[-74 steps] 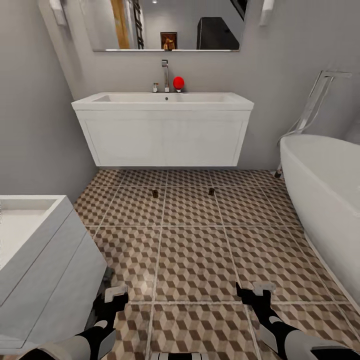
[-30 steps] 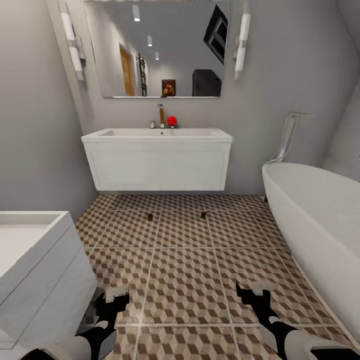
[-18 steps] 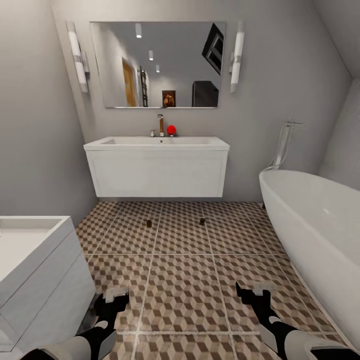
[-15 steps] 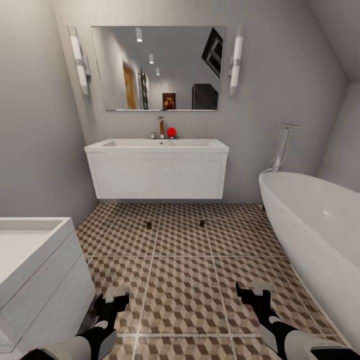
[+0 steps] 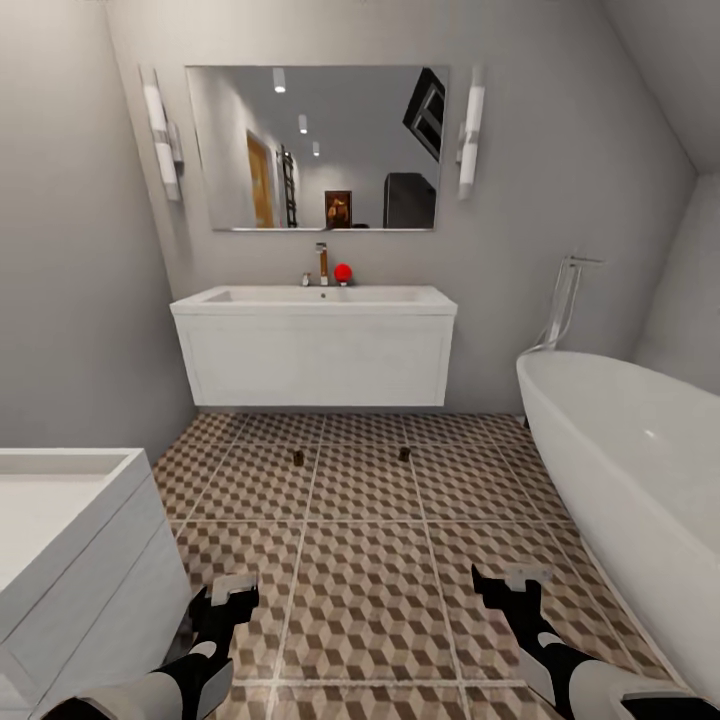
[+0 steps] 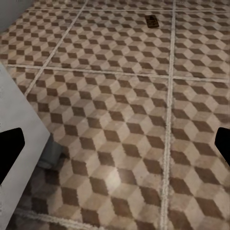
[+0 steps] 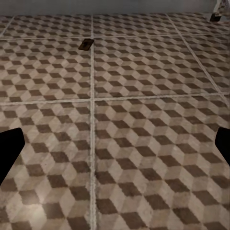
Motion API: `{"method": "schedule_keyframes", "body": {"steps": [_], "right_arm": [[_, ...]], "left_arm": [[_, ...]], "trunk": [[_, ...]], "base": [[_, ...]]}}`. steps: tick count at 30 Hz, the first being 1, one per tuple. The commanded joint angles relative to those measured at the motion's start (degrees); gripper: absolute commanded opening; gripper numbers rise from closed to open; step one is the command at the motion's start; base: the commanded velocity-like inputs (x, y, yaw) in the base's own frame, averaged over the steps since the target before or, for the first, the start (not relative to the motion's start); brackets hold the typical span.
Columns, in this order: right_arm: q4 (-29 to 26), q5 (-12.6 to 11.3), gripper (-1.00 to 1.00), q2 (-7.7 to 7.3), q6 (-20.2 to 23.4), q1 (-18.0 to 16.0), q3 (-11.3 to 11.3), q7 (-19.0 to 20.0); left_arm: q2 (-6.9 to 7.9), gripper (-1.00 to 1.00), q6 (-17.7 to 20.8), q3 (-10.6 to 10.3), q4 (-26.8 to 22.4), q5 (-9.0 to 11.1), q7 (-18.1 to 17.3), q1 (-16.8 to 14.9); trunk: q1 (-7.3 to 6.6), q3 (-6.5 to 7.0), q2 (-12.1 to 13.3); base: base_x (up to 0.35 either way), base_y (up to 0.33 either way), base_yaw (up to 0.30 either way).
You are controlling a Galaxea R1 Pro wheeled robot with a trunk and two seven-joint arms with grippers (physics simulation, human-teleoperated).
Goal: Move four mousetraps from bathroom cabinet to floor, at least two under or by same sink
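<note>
Over floor (image 5: 370,560), both grippers (image 5: 232,590) (image 5: 512,580) wide open, empty.

No readable text, label, brand, number or sign appears in any of the three views. The small framed picture reflected in the mirror (image 5: 317,148) above the bathroom sink (image 5: 315,343) is too blurred to show any lettering. The two mousetraps (image 5: 297,457) lying on the bathroom floor (image 5: 370,560) are too small to show any marking.
</note>
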Motion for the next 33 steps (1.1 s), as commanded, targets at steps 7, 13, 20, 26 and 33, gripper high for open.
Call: {"method": "schedule_keyframes", "body": {"steps": [7, 13, 20, 26, 33], "right_arm": [[0.2, -0.5, 1.00, 0.00, -0.4, -0.1, 0.4, 0.2], [0.2, -0.5, 1.00, 0.00, -0.3, -0.1, 0.4, 0.2], [0.2, -0.5, 1.00, 0.00, -0.3, -0.1, 0.4, 0.2], [0.3, -0.5, 1.00, 0.00, -0.3, -0.1, 0.4, 0.2], [0.3, -0.3, 1.00, 0.00, -0.3, -0.1, 0.4, 0.2]], "left_arm": [[0.02, 1.00, -0.2, -0.5, 0.1, 0.1, 0.2, -0.1], [-0.02, 1.00, -0.2, -0.5, 0.1, 0.2, 0.2, -0.1], [-0.07, 1.00, -0.1, -0.5, 0.1, 0.2, 0.2, -0.1], [-0.06, 1.00, -0.1, -0.5, 0.1, 0.3, 0.1, -0.1], [-0.04, 1.00, -0.1, -0.5, 0.1, 0.3, 0.1, -0.1]], "trunk": [[-1.55, 1.20, 2.8], [-2.87, 2.28, 5.2], [-4.41, 3.54, 8.0], [-5.73, 4.61, 10.4], [-7.27, 5.87, 13.2]], "base": [[0.000, 0.000, 0.000], [0.000, 0.000, 0.000], [0.000, 0.000, 0.000], [0.000, 0.000, 0.000], [0.000, 0.000, 0.000]]}}
